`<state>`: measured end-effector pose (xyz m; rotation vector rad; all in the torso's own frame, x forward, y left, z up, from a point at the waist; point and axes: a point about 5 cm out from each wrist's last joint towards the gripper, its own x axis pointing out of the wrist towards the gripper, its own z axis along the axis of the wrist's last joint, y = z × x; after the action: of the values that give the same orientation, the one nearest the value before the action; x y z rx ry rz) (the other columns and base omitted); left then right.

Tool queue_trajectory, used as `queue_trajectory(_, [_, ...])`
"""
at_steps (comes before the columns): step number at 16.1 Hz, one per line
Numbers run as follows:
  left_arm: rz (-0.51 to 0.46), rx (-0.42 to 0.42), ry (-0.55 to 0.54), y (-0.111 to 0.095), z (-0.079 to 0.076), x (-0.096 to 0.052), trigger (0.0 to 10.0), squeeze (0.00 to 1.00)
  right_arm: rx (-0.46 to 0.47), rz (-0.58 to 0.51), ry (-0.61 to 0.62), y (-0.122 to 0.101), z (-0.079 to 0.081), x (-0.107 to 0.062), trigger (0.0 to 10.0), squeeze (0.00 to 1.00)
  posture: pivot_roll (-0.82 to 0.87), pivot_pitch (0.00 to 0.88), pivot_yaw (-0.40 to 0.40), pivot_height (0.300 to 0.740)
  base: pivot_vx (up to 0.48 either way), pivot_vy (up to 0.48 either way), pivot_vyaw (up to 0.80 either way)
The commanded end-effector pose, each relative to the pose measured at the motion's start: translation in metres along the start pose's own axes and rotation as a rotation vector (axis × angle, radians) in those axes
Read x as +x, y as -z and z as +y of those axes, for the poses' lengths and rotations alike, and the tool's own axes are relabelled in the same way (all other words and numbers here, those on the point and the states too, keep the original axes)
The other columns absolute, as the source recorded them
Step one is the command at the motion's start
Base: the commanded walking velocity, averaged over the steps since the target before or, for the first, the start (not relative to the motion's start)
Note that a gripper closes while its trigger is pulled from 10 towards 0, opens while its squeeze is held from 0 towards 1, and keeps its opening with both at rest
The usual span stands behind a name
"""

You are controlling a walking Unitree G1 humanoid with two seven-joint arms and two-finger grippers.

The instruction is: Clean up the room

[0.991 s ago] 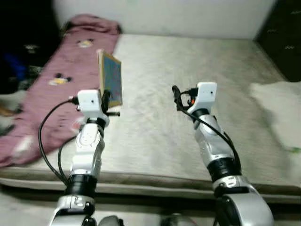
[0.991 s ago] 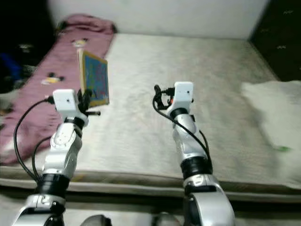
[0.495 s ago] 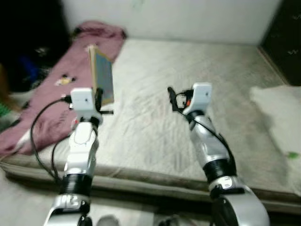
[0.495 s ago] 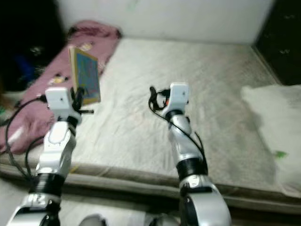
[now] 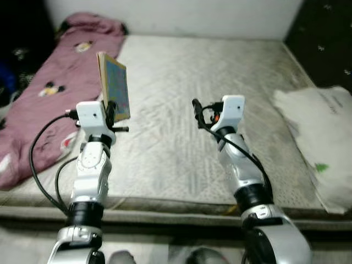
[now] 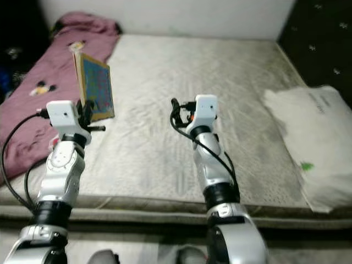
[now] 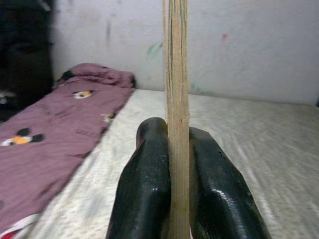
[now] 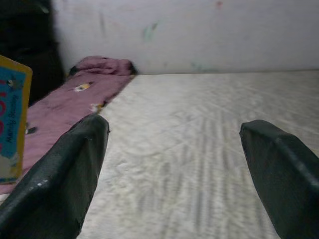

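- At the near edge of the mattress [image 5: 181,170], both silver arms reach out over the bed from the robot standing at its side.
- The left gripper [image 5: 113,113] pinches the bottom edge of a thin picture book [image 5: 114,86], its 2 black fingers [image 7: 144,189] pressed against either face; the book stands upright, lifted above the mattress's left half.
- The right gripper [image 8: 174,174] hangs over the middle of the mattress with its fingers spread wide and nothing between them.
- Along the left edge lies a rumpled maroon blanket [image 5: 49,93], running to the far left corner.
- At the right edge sits a white pillow [image 5: 322,137].
- Judged from this, 1 item is in hand but not put away; blanket and pillow remain.
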<state>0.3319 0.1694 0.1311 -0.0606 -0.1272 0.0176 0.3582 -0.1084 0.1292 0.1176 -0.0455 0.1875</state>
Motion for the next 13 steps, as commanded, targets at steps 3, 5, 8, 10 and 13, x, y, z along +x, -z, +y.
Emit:
queue_trajectory(3, [-0.034,-0.002,0.022,-0.0079,-0.0055,0.0032,10.0,0.0,-0.002,-0.009,0.006,-0.0036,-0.0016,0.0013,10.0,0.0,-0.07,0.0,-0.015,0.74,0.0,-0.291,0.0])
queue_trajectory(5, [-0.034,-0.003,0.023,-0.0079,-0.0057,0.0031,10.0,0.0,-0.002,-0.009,0.007,-0.0036,-0.0017,0.0012,10.0,0.0,-0.07,0.0,-0.015,0.74,0.0,-0.292,0.0])
queue_trajectory(8, [-0.032,-0.004,0.022,-0.0075,-0.0061,0.0029,10.0,0.0,-0.004,-0.005,0.007,-0.0029,-0.0021,0.0011,10.0,0.0,-0.07,0.0,-0.015,0.74,0.0,-0.292,0.0])
queue_trajectory(10, [-0.032,-0.005,0.023,-0.0074,-0.0062,0.003,10.0,0.0,-0.006,-0.004,0.007,-0.0029,-0.0023,0.0012,10.0,0.0,-0.07,0.0,-0.017,0.74,0.0,-0.292,0.0])
queue_trajectory(13, [-0.046,-0.008,-0.003,-0.0081,-0.0045,0.0037,10.0,0.0,-0.013,-0.001,0.004,-0.0026,-0.0023,0.0014,10.0,0.0,-0.07,0.0,-0.02,0.74,0.0,0.0,0.0])
